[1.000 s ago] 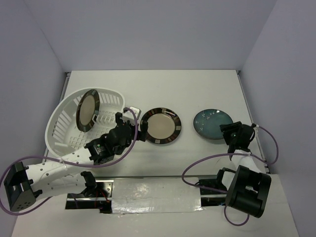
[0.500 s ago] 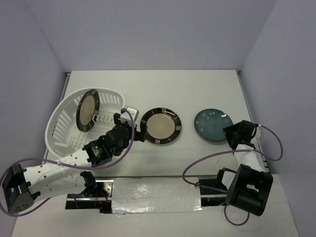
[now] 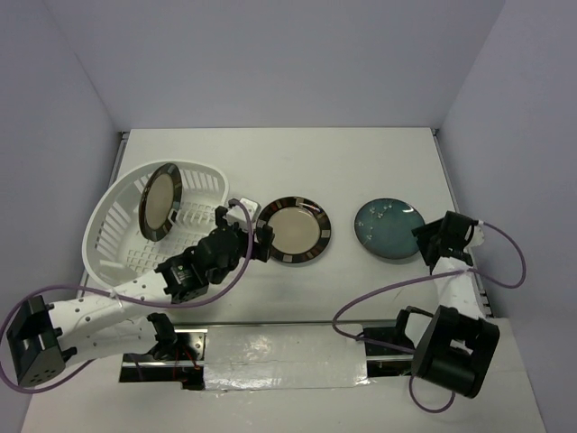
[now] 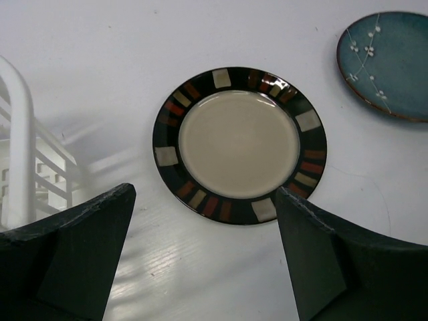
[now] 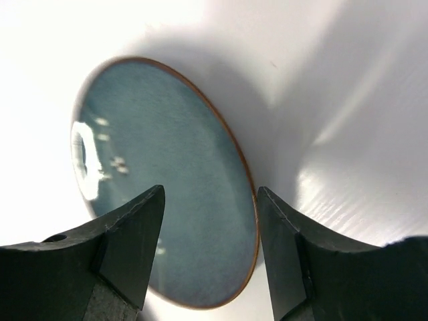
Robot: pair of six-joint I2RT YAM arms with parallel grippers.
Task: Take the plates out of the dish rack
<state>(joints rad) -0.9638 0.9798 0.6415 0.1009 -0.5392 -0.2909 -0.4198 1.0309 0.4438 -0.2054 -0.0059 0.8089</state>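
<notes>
**Racked plate** (image 3: 160,201): beige centre, black rim. It stands on edge among the dividers of the dish rack (image 3: 97,236), off to the left of the left claw (image 3: 255,238) and well apart from it.

**Banded plate** (image 3: 294,230): beige centre, black rim with pale and reddish patches. It lies flat on the table (image 3: 361,171), straight ahead of the left claw. In the left wrist view we see the near rim of this plate (image 4: 239,144) in the gap between the two fingers of that claw (image 4: 204,194), and neither finger touches it.

**Teal plate** (image 3: 389,225): dark blue-green, pale specks, thin brown edge. It lies flat on the table just ahead of the right claw (image 3: 431,244) and well to the right of the left claw. In the right wrist view we see it (image 5: 167,174) through the gap of the right claw (image 5: 208,194).

**Dish rack**: white, with slotted walls. Its near end lies just to the left of the left claw, and a curved rail (image 4: 20,154) shows at the left edge of the left wrist view.

**Left claw**: jaws wide apart, holding nothing.

**Right claw**: jaws partly apart, nothing gripped. We see no contact with the teal plate.

**Table**: white. It carries the rack and both flat plates.
</notes>
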